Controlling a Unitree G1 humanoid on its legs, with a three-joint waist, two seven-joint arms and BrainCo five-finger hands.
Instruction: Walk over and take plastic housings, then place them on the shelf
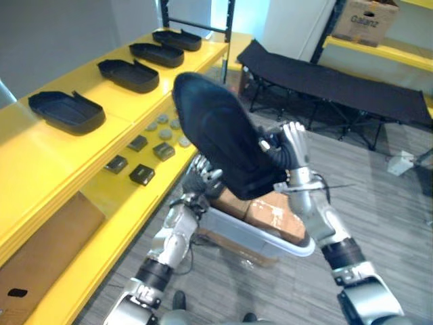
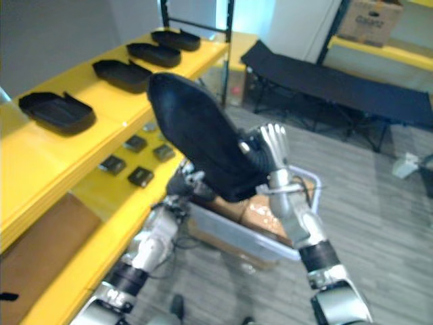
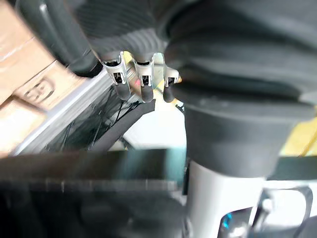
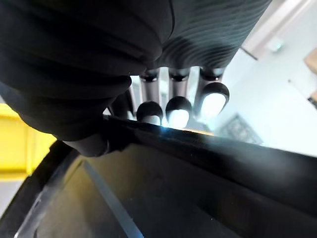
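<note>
Fingertips (image 4: 149, 111) of the right hand (image 1: 295, 154) sit behind the rim of the black plastic housing (image 1: 223, 135) while the thumb bears on its inner face, so that edge is pinched. The left hand (image 1: 201, 179) is tucked beneath the lower end, and I cannot tell whether it grips or merely props. Between them the housing hangs in the air, steeply tilted, just beside the yellow shelf (image 1: 40, 159) and not yet on it. Four other housings (image 1: 128, 74) already lie in a row on the top board, so I'd judge the job well along, with this piece to be swung over and laid flat on a bare stretch. Small dark parts (image 1: 141, 175) and grey discs (image 1: 162, 122) lie on the lower board. A grey bin (image 1: 298, 245) of cardboard boxes stands directly below the hands, and a black folding cot (image 1: 338, 84) stands well apart.
</note>
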